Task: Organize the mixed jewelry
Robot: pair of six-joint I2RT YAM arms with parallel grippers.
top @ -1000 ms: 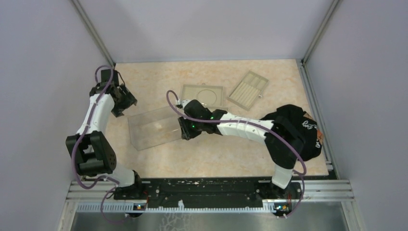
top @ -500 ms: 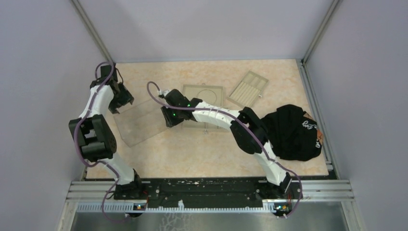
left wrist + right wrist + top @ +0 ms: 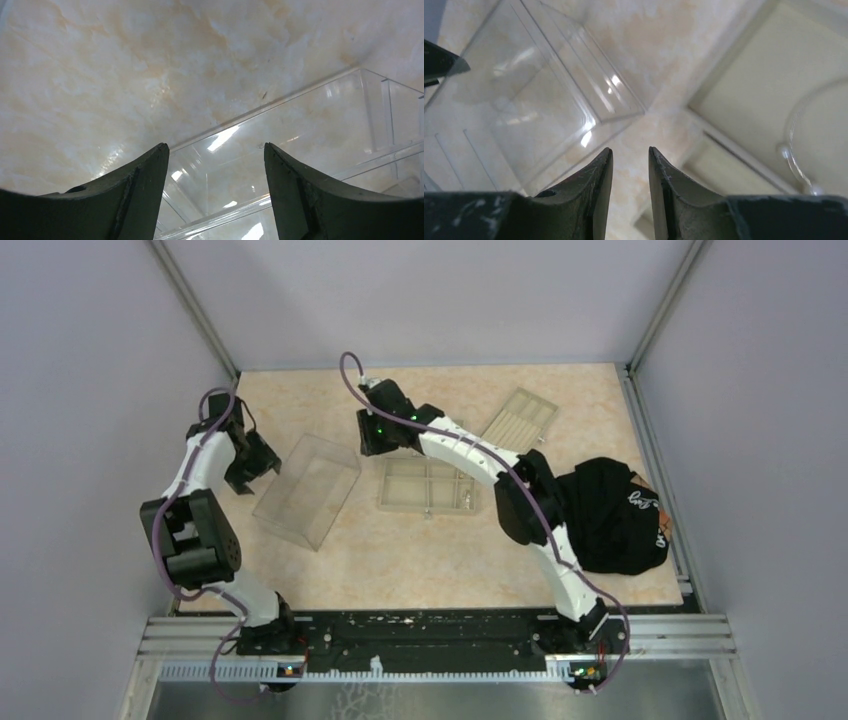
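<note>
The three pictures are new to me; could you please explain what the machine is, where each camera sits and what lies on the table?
Two robot arms stand at a marbled beige table. One picture looks down from above; the others come from each wrist. On the table lie a clear plastic box, a beige compartment tray holding a thin silver wire hoop, a beige slotted tray and a black cloth. The left gripper is wide open, the right gripper narrowly parted; neither holds anything.
</note>
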